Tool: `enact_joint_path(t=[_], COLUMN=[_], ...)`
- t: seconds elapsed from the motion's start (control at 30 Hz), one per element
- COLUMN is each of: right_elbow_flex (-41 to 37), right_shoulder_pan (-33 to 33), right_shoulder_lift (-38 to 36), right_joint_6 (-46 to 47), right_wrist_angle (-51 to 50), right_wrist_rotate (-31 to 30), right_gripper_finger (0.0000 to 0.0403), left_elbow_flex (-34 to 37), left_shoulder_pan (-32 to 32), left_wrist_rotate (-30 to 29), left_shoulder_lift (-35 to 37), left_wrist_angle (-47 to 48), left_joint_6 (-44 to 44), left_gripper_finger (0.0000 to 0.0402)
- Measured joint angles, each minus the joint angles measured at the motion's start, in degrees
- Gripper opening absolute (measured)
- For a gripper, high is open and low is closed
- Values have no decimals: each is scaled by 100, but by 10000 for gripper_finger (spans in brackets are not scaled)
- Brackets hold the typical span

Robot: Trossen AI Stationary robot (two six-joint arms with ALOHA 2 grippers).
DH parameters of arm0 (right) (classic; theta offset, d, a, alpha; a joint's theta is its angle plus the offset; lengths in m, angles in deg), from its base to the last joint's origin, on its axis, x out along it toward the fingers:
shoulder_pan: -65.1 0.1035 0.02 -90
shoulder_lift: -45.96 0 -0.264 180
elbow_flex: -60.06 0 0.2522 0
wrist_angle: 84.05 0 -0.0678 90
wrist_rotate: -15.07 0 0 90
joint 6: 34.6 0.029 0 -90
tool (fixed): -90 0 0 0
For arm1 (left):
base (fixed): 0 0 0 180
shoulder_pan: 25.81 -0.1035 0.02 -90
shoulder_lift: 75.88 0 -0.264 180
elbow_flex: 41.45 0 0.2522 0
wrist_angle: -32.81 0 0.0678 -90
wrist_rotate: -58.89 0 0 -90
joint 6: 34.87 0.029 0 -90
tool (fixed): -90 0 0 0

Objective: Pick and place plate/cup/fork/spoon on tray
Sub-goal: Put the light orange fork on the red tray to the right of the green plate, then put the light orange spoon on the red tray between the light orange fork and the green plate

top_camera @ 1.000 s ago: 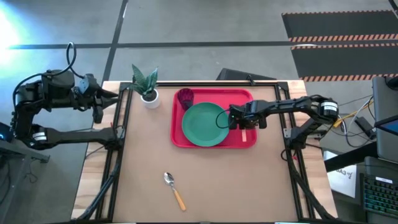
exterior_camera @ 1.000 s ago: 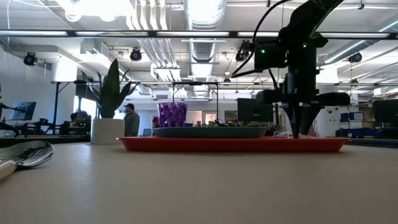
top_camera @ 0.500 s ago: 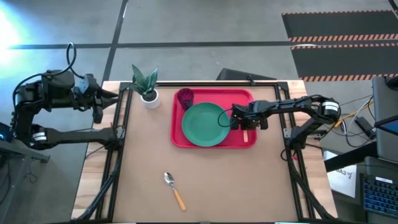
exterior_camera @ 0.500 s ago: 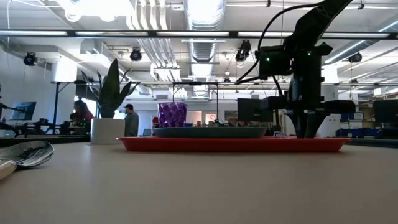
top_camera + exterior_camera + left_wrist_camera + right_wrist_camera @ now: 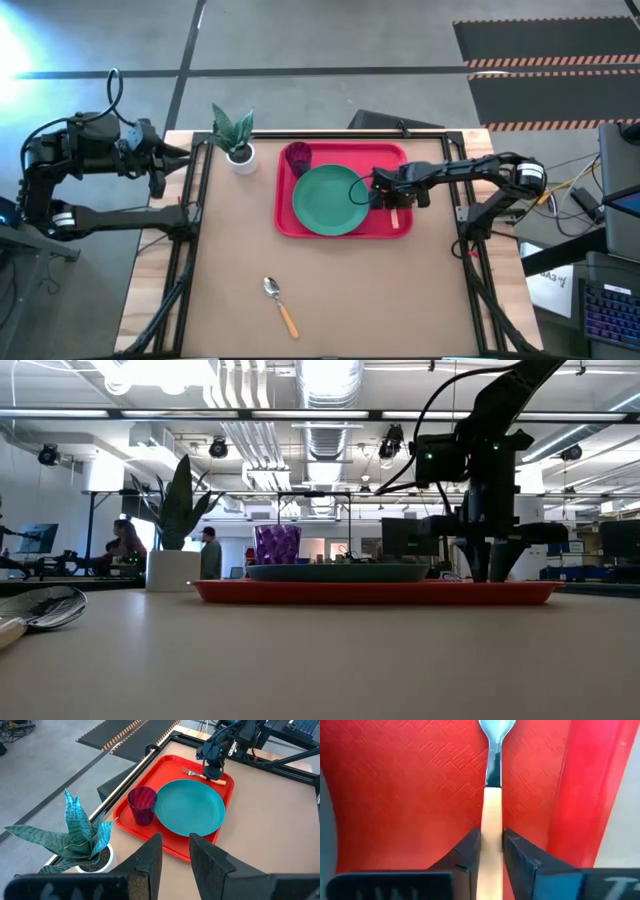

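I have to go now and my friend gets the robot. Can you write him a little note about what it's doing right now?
Right gripper: low over the tray, fingers either side of the fork handle; fork lies flat on the tray, right of the plate. Release looks underway, can't confirm.
Left gripper: open, empty, parked at the table's far-left corner near the plant pot.
Done: plate, cup, fork on the tray.
Left: the spoon, lying on the table at the near edge.

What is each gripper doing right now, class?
Left gripper: open, empty, off the table's left edge.
Right gripper: low over the tray, astride the fork handle; grip cannot be told.
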Motion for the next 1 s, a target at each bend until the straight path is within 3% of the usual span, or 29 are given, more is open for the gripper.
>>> enact_joint_path(t=[0.27,0.47,0.7,0.83,1.0], right_elbow_flex=[109,353,1262,1910,2731], right_shoulder_pan=[0,0,27,182,374], right_shoulder_lift=[-35,-431,-1203,-1506,-1604], right_joint_6=[-124,-166,-265,-499,-987], right_wrist_angle=[-88,-440,-1198,-1265,-1265], right_wrist_rotate=[-255,-331,-627,-1130,-1505], right_gripper_finger=[98,89,54,22,9], left_elbow_flex=[0,0,61,619,1978], left_shoulder_pan=[-2,-1,-2,-2,0], left_wrist_rotate=[-2,-2,98,484,1205], left_shoulder_lift=[12,39,126,393,975], left_wrist_angle=[59,437,647,702,647], left_joint_6=[0,-1,286,242,-226], left_gripper_finger=[80,80,76,49,5])
